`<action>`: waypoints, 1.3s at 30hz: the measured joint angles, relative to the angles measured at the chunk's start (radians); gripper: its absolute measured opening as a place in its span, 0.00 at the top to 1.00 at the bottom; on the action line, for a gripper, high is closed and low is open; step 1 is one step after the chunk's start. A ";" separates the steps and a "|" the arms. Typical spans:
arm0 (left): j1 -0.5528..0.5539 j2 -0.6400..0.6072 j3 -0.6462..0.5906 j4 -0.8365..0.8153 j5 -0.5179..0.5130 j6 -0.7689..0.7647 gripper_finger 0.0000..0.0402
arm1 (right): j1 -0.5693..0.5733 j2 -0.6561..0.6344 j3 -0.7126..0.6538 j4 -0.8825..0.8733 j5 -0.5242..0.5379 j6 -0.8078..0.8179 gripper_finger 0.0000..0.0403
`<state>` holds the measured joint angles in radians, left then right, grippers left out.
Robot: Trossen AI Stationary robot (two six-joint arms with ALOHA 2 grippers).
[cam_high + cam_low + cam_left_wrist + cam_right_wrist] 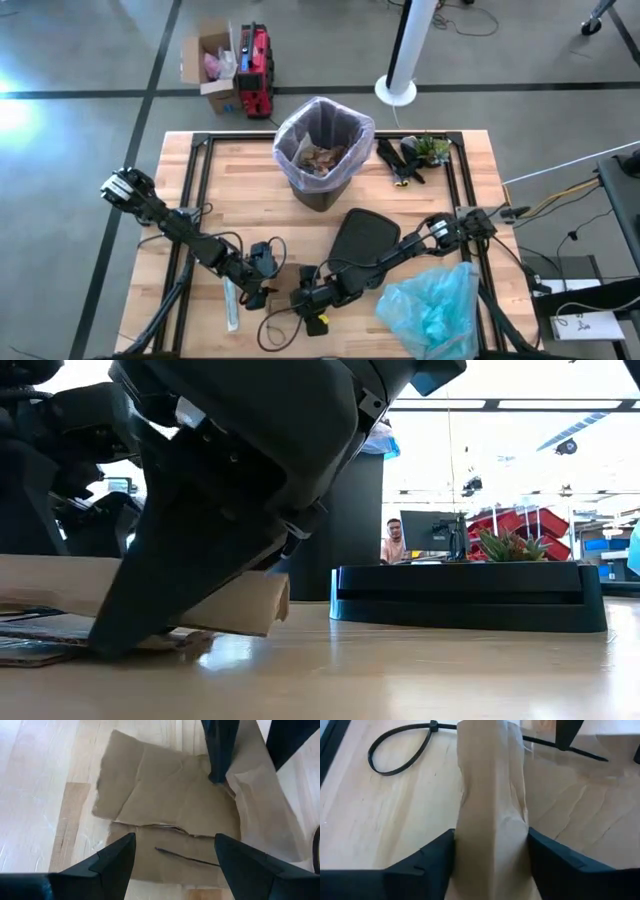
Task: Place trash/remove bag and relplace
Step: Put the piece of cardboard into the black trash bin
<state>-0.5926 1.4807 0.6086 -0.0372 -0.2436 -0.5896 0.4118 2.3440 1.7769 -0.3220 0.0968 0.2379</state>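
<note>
Brown paper [492,820], a piece of the trash, stands between the two fingers of the right gripper [490,862], and both fingers [430,860] press against its sides. The right gripper is still closing on this paper. In the high view the right gripper [312,298] sits at the near edge of the table [470,190], on the near side of the bin [322,150] and well apart from it.

A flat, creased sheet of brown paper [165,810] lies on the table directly under the left gripper [175,860]. The left fingers [112,862] stand spread wide with nothing between them; they hover over the sheet. In the high view the left gripper [262,268] is just beside the right gripper, also on the near side of the bin.

The bin stands at the far middle of the table. A pale bag [345,118] lines it and folds over its rim. More trash [322,157] lies inside the bin.

A blue bag [435,305] lies crumpled at the near right corner of the table, near and to the right of the bin. A black lid [362,238] lies flat between the bin and the right gripper. A black zip tie [400,750] lies looped on the table beside the held paper. A black-and-green clump [415,155] rests just right of the bin.
</note>
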 joint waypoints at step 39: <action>-0.092 -0.362 0.000 -0.119 -0.027 -0.106 0.36 | -0.248 -0.324 0.536 -0.395 0.577 -0.229 0.97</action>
<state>-0.6842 1.1188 0.6083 -0.1566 -0.2705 -0.6959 0.1641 2.0197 2.3131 -0.7169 0.6743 0.0086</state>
